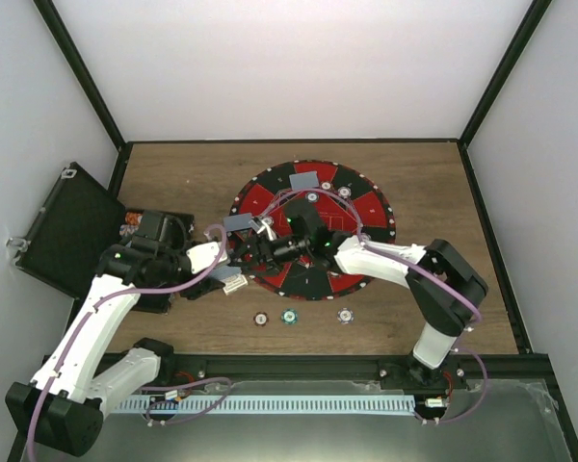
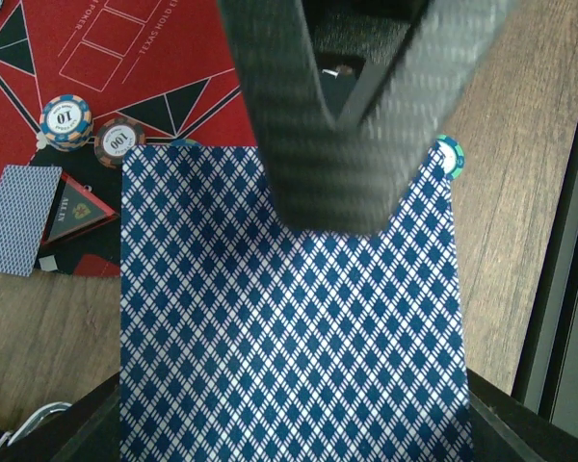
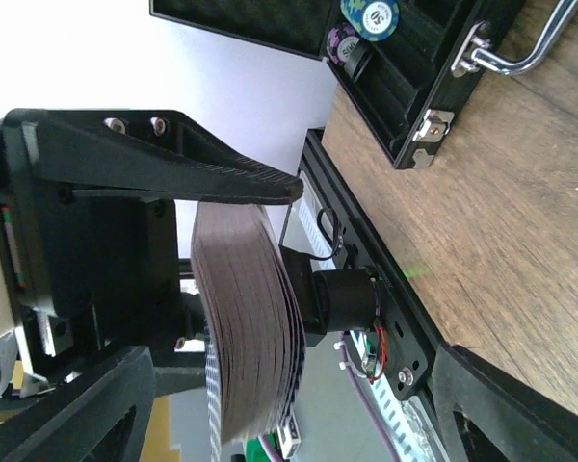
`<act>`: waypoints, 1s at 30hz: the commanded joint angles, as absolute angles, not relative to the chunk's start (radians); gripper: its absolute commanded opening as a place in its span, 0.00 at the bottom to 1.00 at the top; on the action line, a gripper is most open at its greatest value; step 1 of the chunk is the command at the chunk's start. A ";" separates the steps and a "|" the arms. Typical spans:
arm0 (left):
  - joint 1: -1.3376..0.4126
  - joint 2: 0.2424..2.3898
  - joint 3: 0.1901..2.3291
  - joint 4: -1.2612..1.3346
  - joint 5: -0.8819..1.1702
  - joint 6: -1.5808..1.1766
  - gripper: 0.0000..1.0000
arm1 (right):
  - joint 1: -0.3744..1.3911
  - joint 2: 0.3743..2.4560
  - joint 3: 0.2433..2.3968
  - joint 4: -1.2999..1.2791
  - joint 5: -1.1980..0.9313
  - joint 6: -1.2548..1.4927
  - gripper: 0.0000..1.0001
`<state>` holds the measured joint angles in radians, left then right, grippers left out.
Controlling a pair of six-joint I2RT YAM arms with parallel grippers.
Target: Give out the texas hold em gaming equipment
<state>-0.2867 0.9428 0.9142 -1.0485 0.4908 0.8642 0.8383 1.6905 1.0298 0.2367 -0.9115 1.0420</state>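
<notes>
A black case lies open left of the round mat.

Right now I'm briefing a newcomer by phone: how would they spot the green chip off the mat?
Find the round red-and-black mat mid-table. On bare wood between it and the arms' bases lie three chips. The green chip is the middle one, flanked by a reddish chip and a pale chip.
</notes>
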 commanded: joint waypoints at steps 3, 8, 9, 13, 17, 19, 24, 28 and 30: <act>-0.285 0.927 0.911 -1.037 0.511 0.877 0.04 | 0.876 1.759 1.106 0.274 -0.930 1.055 0.80; -0.285 0.930 0.915 -1.038 0.514 0.878 0.04 | 0.882 1.809 1.135 0.293 -0.941 1.066 0.77; -0.285 0.930 0.914 -1.038 0.514 0.879 0.04 | 0.882 1.816 1.142 0.291 -0.943 1.066 0.76; -0.285 0.930 0.913 -1.041 0.512 0.881 0.04 | 0.879 1.843 1.176 0.261 -0.950 1.042 0.73; -0.285 0.930 0.916 -1.043 0.506 0.885 0.04 | 0.858 1.845 1.171 0.230 -0.948 1.016 0.68; -0.285 0.928 0.919 -1.044 0.507 0.885 0.04 | 0.843 1.836 1.154 0.220 -0.948 1.004 0.66; -0.285 0.930 0.923 -1.043 0.508 0.887 0.04 | 0.814 1.801 1.103 0.200 -0.940 0.979 0.59; -0.285 0.933 0.924 -1.042 0.511 0.885 0.04 | 0.807 1.777 1.086 0.185 -0.932 0.968 0.54; -0.285 0.933 0.925 -1.040 0.511 0.884 0.04 | 0.807 1.767 1.087 0.180 -0.933 0.965 0.52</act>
